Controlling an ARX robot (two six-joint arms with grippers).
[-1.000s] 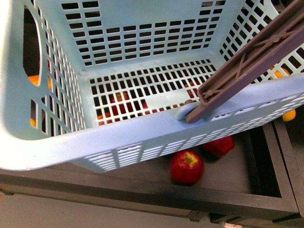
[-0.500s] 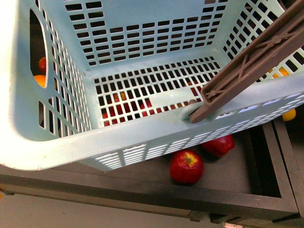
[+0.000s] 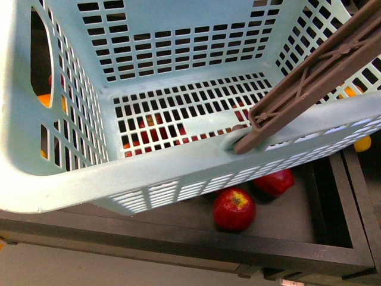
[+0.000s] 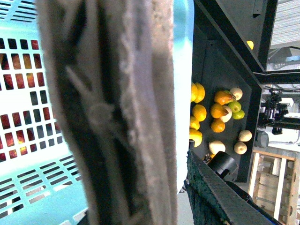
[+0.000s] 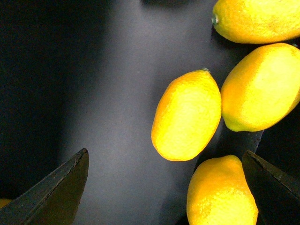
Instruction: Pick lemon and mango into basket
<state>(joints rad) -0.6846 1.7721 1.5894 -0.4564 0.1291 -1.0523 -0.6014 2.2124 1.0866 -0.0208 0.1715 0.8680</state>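
Observation:
The pale aqua basket point(image 3: 178, 167) hangs over the dark fruit bin and fills the front view, with nothing inside it. Its brown ribbed handle point(image 3: 315, 71) rises to the upper right. In the left wrist view the handle point(image 4: 112, 112) is a blurred close-up, and my left gripper point(image 4: 180, 185) is shut on it. My right gripper point(image 5: 164, 197) is open over several yellow oval lemons. One lemon point(image 5: 220, 192) lies between the fingers near the right one, and another lemon point(image 5: 186, 115) lies just beyond. I cannot tell which fruit is the mango.
Two red apples point(image 3: 234, 208) point(image 3: 275, 182) lie in the dark bin point(image 3: 297, 238) under the basket. More yellow, orange, pale and green fruits point(image 4: 220, 112) sit in a bin compartment beside the basket. A divider wall point(image 3: 339, 196) runs at the right.
The basket rocked slightly and is back close to where it was a second ago. The apples below have not moved.

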